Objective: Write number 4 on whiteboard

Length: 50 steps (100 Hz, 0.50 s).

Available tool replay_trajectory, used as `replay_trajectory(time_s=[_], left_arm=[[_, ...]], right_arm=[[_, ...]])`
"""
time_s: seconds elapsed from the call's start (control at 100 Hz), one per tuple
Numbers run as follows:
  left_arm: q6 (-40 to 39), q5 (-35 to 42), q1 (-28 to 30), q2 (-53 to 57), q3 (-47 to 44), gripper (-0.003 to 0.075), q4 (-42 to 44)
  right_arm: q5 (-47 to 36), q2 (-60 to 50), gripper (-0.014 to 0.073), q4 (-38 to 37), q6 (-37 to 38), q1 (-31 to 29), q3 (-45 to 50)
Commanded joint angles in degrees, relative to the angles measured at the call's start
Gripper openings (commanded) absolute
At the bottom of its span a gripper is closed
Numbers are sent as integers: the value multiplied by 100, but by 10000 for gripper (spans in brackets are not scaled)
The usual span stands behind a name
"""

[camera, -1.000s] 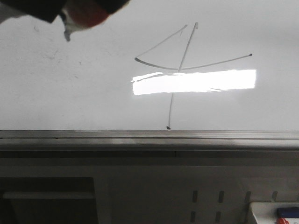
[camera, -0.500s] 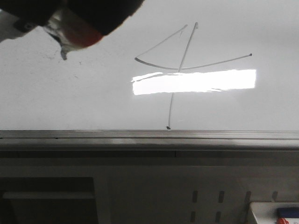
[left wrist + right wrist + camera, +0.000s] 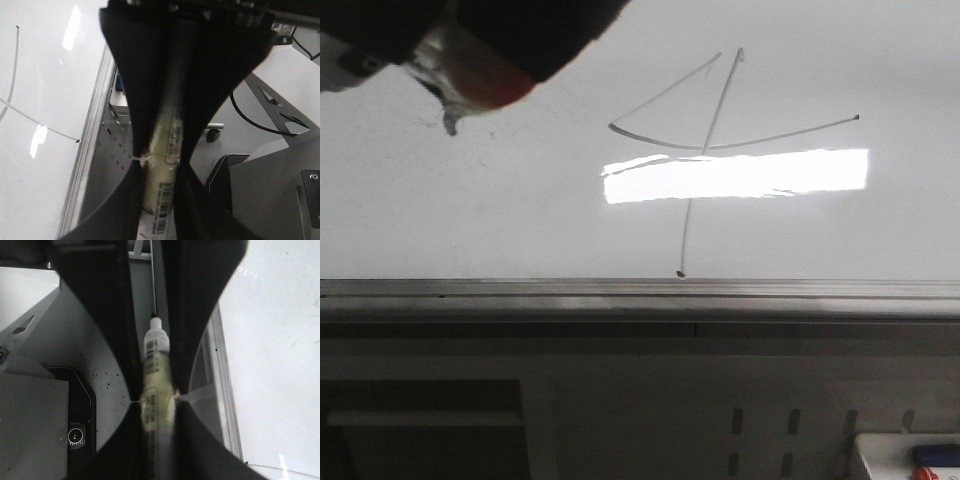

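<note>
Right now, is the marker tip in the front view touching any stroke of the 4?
Apart. The front view shows the marker tip at the upper left, with bare whiteboard between it and the number 4.

We look forward and low across the whiteboard [image 3: 470, 220] in the front view, its rail [image 3: 640, 290] close before us. Our left wrist camera sits tight behind its fingers [image 3: 135, 100], facing along them; it shares the board [image 3: 40, 100] and rail [image 3: 92, 150] with the front view. Our right wrist camera, equally close, catches the board [image 3: 275, 340] too
</note>
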<state>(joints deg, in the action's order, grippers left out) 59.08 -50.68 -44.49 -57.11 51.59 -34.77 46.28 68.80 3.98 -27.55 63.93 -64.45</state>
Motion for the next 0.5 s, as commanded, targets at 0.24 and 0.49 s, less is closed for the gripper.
replay_trajectory(time_s=[0.24,0.49], left_arm=[[-141,122,0,-60,168,-20,-169],[-512,343,23,-60,168,-20,-180]], right_arm=[[-506,-139,-36,-82,-4,-9,-161],[-746,-456,389,-398,-4,-295,-161]])
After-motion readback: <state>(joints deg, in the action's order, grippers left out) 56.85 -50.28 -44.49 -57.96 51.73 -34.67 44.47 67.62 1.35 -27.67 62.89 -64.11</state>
